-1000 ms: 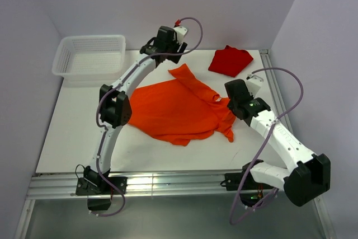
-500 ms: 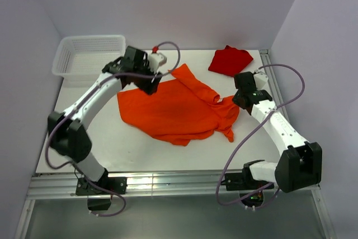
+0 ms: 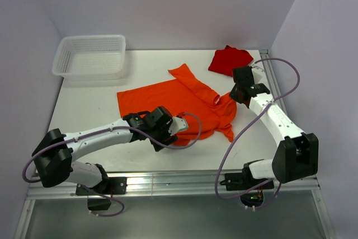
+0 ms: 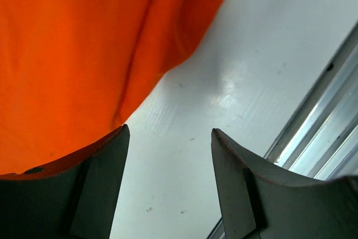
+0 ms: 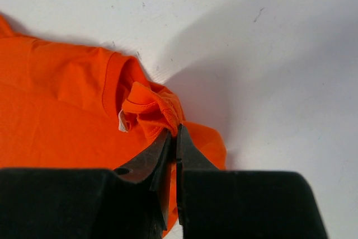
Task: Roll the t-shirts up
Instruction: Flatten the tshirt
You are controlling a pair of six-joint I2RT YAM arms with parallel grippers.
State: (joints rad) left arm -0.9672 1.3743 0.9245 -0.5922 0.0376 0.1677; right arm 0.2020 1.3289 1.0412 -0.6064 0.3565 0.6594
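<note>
The bright orange t-shirt [image 3: 168,103] lies spread out in the middle of the table, with one sleeve pointing towards the back. My right gripper [image 3: 235,94] [image 5: 175,131] is shut on its bunched collar, beside the small white neck label [image 5: 122,122]. My left gripper [image 3: 169,134] [image 4: 168,138] hangs open at the shirt's near hem [image 4: 140,82]. Only bare table shows between its fingers, and the left finger [image 4: 106,166] sits at the cloth's edge. The darker red t-shirt [image 3: 229,60] lies crumpled at the back right.
A white mesh basket [image 3: 62,54] stands at the back left corner. An aluminium rail [image 3: 168,183] [image 4: 324,127] runs along the near table edge, close to my left gripper. Walls close in the left, back and right sides.
My left arm has swung from the back of the table, past the basket side, down to the shirt's near hem. The right gripper has kept hold of the collar and shifted slightly towards the back.
</note>
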